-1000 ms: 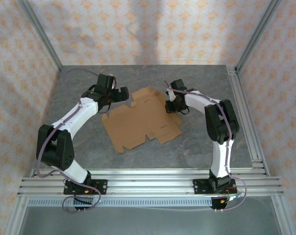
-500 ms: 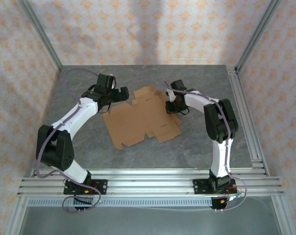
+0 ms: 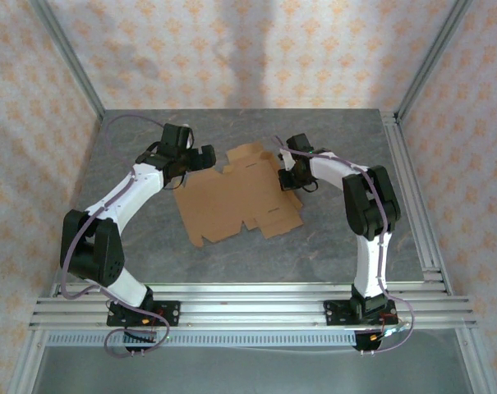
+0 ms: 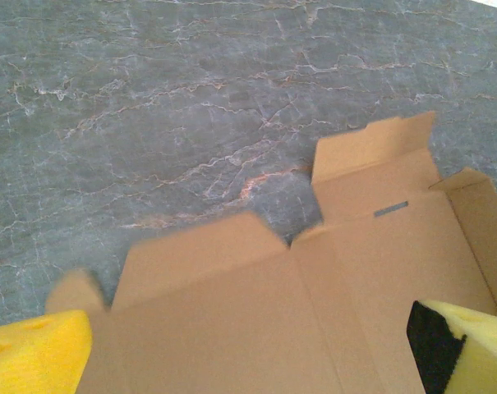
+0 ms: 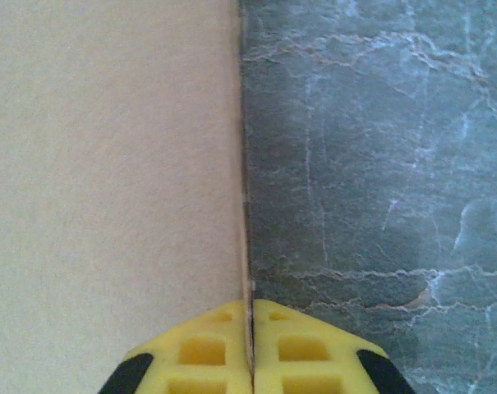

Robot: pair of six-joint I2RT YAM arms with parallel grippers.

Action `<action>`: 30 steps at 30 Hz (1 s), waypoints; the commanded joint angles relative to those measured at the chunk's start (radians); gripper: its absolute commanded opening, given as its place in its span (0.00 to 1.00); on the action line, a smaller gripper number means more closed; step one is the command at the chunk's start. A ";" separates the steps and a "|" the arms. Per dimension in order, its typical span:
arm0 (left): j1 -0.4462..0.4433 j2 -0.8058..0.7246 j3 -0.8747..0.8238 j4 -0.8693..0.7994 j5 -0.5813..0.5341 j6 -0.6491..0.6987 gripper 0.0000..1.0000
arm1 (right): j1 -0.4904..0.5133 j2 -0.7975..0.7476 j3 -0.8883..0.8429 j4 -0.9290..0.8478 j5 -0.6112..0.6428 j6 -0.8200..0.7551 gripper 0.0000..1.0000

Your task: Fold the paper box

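Lying flat in the middle of the grey marbled table (image 3: 149, 246), between orange-patterned walls (image 3: 232, 49), the paper box (image 3: 232, 201) has turned slightly clockwise since a second ago. The right gripper (image 5: 250, 328) is pinched tight on its right edge. The left gripper (image 3: 197, 162) hangs spread wide over its far-left flaps.

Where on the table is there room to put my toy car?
The table is bare in the near strip between the paper box and the front rails, and in the far strip by the back wall. Crowded in the middle: the left tool hangs over the box, the right tool pinches its edge.
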 commanded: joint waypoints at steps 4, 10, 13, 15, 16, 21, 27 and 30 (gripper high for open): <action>0.009 -0.026 -0.004 0.018 0.008 -0.011 1.00 | 0.024 -0.063 -0.007 -0.011 0.061 -0.029 0.00; 0.043 -0.038 -0.030 0.053 0.044 -0.064 1.00 | 0.077 -0.083 0.026 -0.070 0.233 -0.146 0.00; 0.068 -0.045 -0.043 0.065 0.066 -0.086 1.00 | 0.099 -0.096 0.033 -0.077 0.303 -0.215 0.00; 0.089 -0.053 -0.058 0.072 0.078 -0.101 1.00 | 0.115 -0.110 0.029 -0.068 0.348 -0.262 0.00; 0.096 -0.058 -0.066 0.076 0.080 -0.105 1.00 | 0.121 -0.120 0.027 -0.061 0.368 -0.284 0.00; 0.121 -0.067 -0.080 0.068 0.083 -0.102 1.00 | 0.143 -0.153 0.015 -0.031 0.425 -0.388 0.00; 0.154 -0.054 -0.087 0.081 0.105 -0.136 1.00 | 0.189 -0.199 -0.071 0.113 0.542 -0.549 0.00; 0.175 -0.037 -0.081 0.092 0.124 -0.145 1.00 | 0.204 -0.205 -0.094 0.166 0.603 -0.609 0.00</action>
